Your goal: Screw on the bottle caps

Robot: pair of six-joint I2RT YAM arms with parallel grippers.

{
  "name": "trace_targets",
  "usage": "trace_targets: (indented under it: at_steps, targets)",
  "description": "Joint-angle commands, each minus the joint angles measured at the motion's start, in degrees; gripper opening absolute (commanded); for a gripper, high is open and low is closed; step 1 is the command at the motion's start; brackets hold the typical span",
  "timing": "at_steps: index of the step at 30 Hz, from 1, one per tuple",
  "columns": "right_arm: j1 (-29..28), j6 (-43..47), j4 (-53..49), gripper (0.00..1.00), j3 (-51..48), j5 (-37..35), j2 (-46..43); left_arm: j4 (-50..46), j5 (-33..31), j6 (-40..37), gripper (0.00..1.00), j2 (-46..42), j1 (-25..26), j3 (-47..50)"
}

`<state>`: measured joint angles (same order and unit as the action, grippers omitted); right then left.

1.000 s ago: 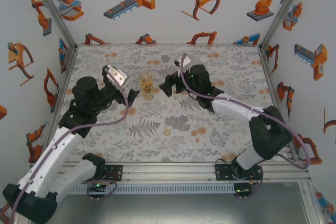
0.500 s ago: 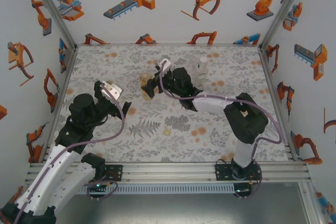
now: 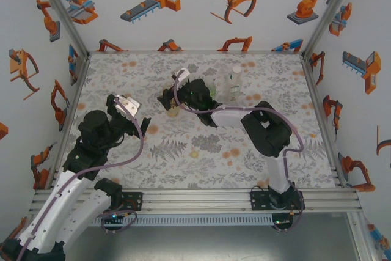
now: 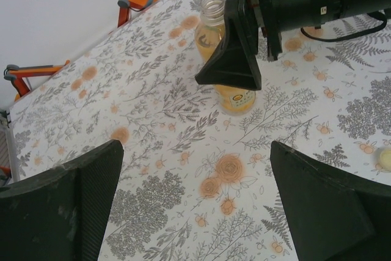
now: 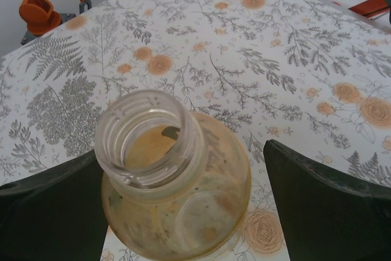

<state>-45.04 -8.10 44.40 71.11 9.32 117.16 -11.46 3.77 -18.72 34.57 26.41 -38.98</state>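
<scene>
My right pincer [image 5: 183, 151] is released, jaws spread either side of the amber bottle [image 5: 183, 206]. There's a clear gap at the right jaw; the left jaw is too close to the glass to call contact. The bottle stands upright on the table [image 5: 256, 41], neck open, threads bare, sitting mid-table toward the far side.

My left pincer [image 3: 129, 113] is released too, jaws wide over bare table, well apart to the left of the bottle and facing it.

The pale yellow cap [image 3: 194, 154] lies flat on the table nearer my bases, well apart from the bottle.

The slim clear bottle [image 3: 234, 84] stands upright just beyond my right arm. The green bottle [image 3: 214, 90] is beside it, partly hidden by the arm.
</scene>
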Motion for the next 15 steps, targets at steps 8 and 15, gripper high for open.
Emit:
trace_targets:
  at_steps: [8, 15]
  targets:
    - [-1.54, 0.69, 2.62, 0.74, 0.39, -2.70, -0.26, -0.71, -0.02, 1.41, 0.99, 0.83, -0.39, -0.84]
    - [-1.50, 1.02, 2.31, 0.57, -0.27, -2.73, -1.32, -0.68, 0.04, 2.34, 0.99, 1.25, -0.33, -0.99]
